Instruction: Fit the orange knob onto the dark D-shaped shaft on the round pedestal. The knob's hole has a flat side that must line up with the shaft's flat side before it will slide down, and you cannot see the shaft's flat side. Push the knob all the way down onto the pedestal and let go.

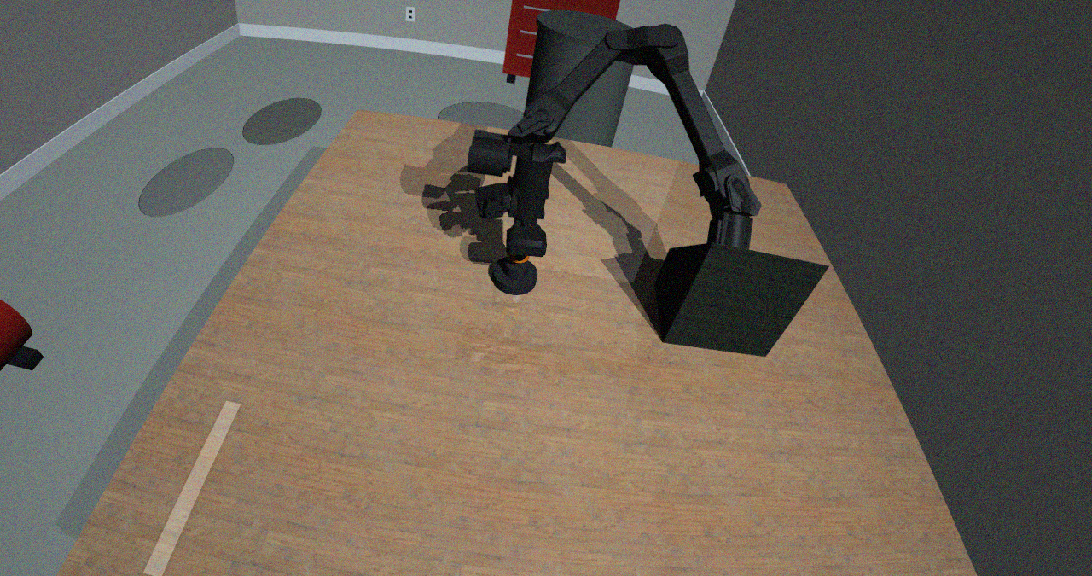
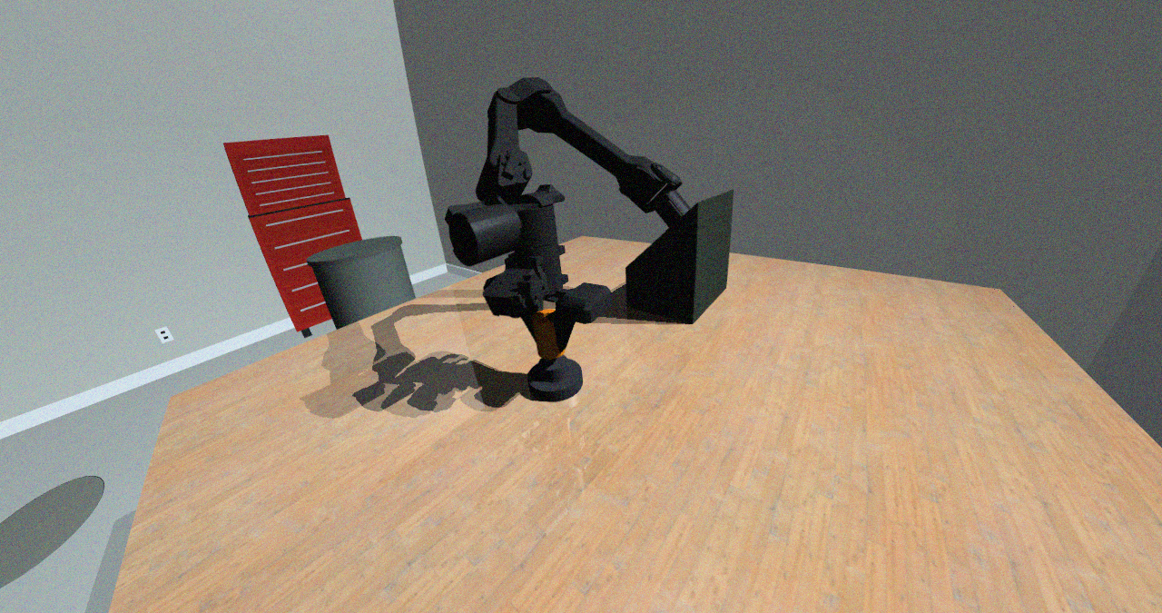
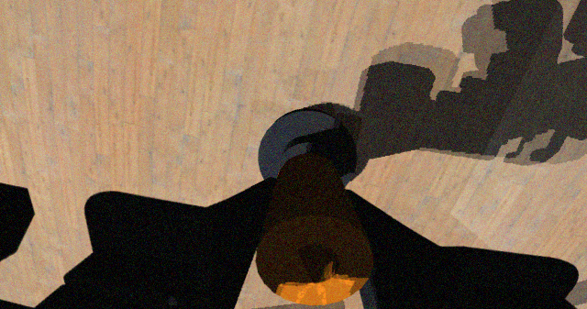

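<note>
The orange knob is upright and mostly in shade. My gripper is shut on it, one finger on each side, pointing down. The dark round pedestal stands on the table directly below the knob. In the exterior view the knob's lower end is close above the pedestal's top or touching it; I cannot tell which. The shaft is hidden behind the knob and fingers, so whether its tip is inside the hole does not show. The flat sides cannot be seen.
A black angular box stands on the wooden table by the arm's base. A pale strip lies at the left in the top view. A grey bin and red cabinet stand beyond the table.
</note>
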